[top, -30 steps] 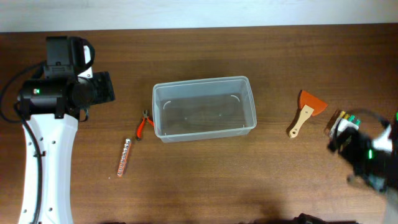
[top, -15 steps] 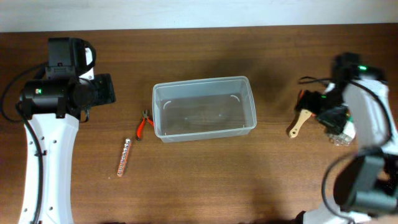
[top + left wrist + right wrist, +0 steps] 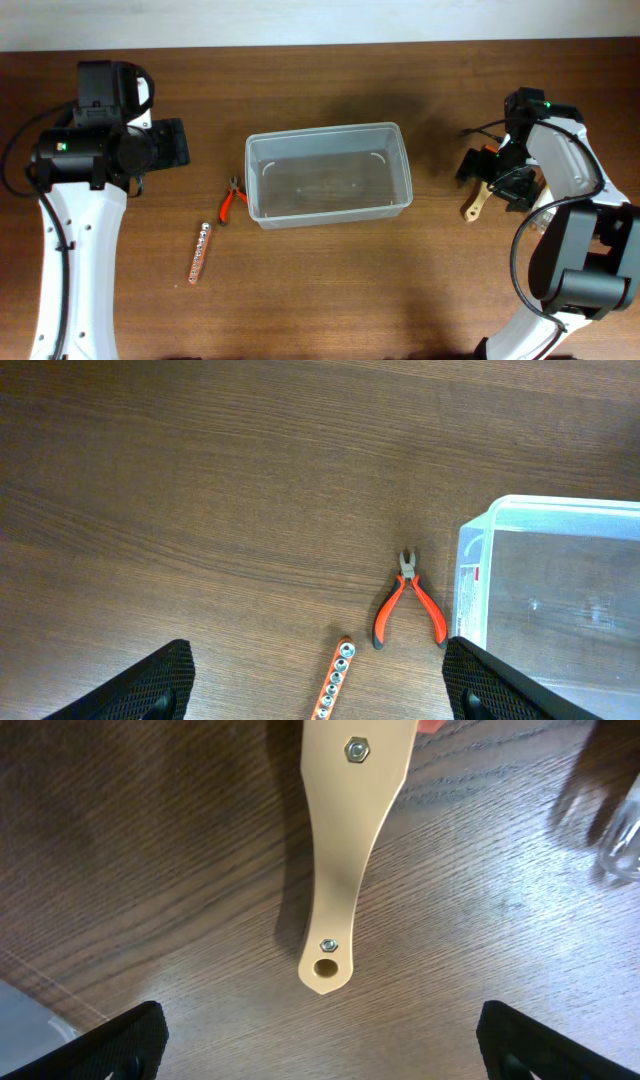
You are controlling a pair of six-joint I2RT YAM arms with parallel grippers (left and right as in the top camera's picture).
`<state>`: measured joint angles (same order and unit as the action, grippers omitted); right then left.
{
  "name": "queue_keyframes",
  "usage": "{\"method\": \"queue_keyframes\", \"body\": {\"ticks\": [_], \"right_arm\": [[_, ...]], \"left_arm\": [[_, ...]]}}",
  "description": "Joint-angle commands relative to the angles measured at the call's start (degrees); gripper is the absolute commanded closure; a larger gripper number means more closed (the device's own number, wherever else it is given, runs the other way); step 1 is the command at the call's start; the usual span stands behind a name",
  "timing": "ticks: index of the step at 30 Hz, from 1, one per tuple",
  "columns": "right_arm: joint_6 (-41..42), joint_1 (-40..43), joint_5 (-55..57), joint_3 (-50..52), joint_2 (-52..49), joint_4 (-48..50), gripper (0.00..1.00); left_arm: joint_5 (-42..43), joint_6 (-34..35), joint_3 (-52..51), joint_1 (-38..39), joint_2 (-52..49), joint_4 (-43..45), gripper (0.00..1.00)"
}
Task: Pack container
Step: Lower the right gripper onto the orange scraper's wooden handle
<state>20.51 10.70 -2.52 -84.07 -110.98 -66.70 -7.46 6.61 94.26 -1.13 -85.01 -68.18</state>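
The clear plastic container (image 3: 328, 175) stands empty in the middle of the table; its corner shows in the left wrist view (image 3: 560, 600). My left gripper (image 3: 172, 143) is open and empty, above the table left of the container; its fingers (image 3: 150, 685) frame red-handled pliers (image 3: 408, 610) and an orange socket rail (image 3: 335, 680). My right gripper (image 3: 490, 170) is open and empty, hovering over an orange scraper. Only its tan wooden handle (image 3: 474, 205) shows; it lies between the spread fingers (image 3: 110, 1045) in the right wrist view (image 3: 345, 850).
The pliers (image 3: 232, 200) lie just left of the container, with the socket rail (image 3: 200, 253) below them. A small clear box (image 3: 620, 845) sits right of the scraper. The container's corner shows at the lower left of the right wrist view (image 3: 20, 1020).
My right arm has swung up from the lower right corner and now hovers over the scraper. The left arm has barely moved.
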Motion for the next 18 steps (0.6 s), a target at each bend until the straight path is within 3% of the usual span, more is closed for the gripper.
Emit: {"method": "queue_keyframes", "body": {"ticks": [1,18], "right_arm": [[-0.2,0.4,1.8,0.6,-0.1,0.8,0.01],[2.5,3.2,3.3,7.4,-0.1,7.5,0.01]], "left_arm": [[0.4,-0.7,-0.6,0.0,0.1,-0.2,0.18],[0.4,-0.7,-0.6,0.0,0.1,-0.2,0.18]]}}
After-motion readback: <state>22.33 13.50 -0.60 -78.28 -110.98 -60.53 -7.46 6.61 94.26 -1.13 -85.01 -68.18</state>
